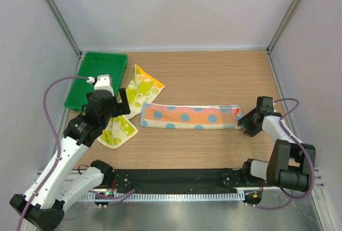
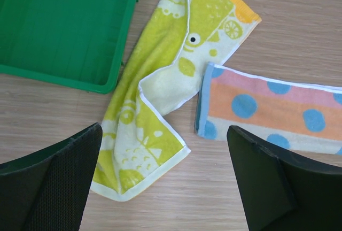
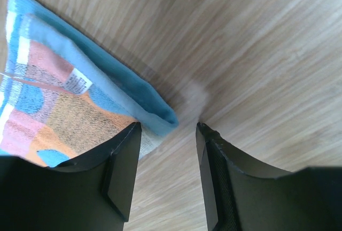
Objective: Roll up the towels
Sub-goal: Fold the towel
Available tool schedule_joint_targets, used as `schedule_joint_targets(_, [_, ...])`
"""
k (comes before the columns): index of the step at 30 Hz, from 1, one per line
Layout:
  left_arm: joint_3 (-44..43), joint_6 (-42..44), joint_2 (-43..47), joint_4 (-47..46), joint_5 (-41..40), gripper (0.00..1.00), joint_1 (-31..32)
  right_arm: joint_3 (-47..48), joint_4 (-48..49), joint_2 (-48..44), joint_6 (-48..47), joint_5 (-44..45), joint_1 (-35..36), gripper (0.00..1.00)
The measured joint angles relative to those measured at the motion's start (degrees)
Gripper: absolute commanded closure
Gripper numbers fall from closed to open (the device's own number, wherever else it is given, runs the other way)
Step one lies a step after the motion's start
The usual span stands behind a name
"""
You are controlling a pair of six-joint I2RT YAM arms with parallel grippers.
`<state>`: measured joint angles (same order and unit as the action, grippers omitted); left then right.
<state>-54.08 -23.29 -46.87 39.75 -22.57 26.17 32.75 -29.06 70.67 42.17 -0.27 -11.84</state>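
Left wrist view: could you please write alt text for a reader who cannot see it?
A rumpled yellow-green towel lies on the table between a green tray at upper left and a blue-dotted orange towel at right. The left gripper hangs above, jaws wide open and empty.

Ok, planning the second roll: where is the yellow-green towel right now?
Top view: the yellow-green towel lies rumpled on the table, left side, between the green tray and the left end of the folded blue-and-orange spotted towel.
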Motion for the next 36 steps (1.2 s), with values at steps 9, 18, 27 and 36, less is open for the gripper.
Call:
schedule_joint_targets(9, [0.0,0.3,-0.3,0.0,-1.3,0.02,0.0,0.0,4.7,1.9,-0.3,-1.6,-0.3,0.59])
schedule_joint_targets(18, [0.0,0.5,-0.3,0.0,-1.4,0.03,0.0,0.0,6.3,3.3,-2.0,-3.8,-4.1,0.80])
schedule_joint_targets(27, [0.0,1.0,-0.4,0.0,-1.4,0.04,0.0,2.6,1.1,1.3,-3.3,1.2,-8.3,0.92])
schedule_joint_targets(36, [0.0,1.0,-0.4,0.0,-1.4,0.04,0.0,11.5,-3.3,-2.5,-5.0,4.3,-5.8,0.99])
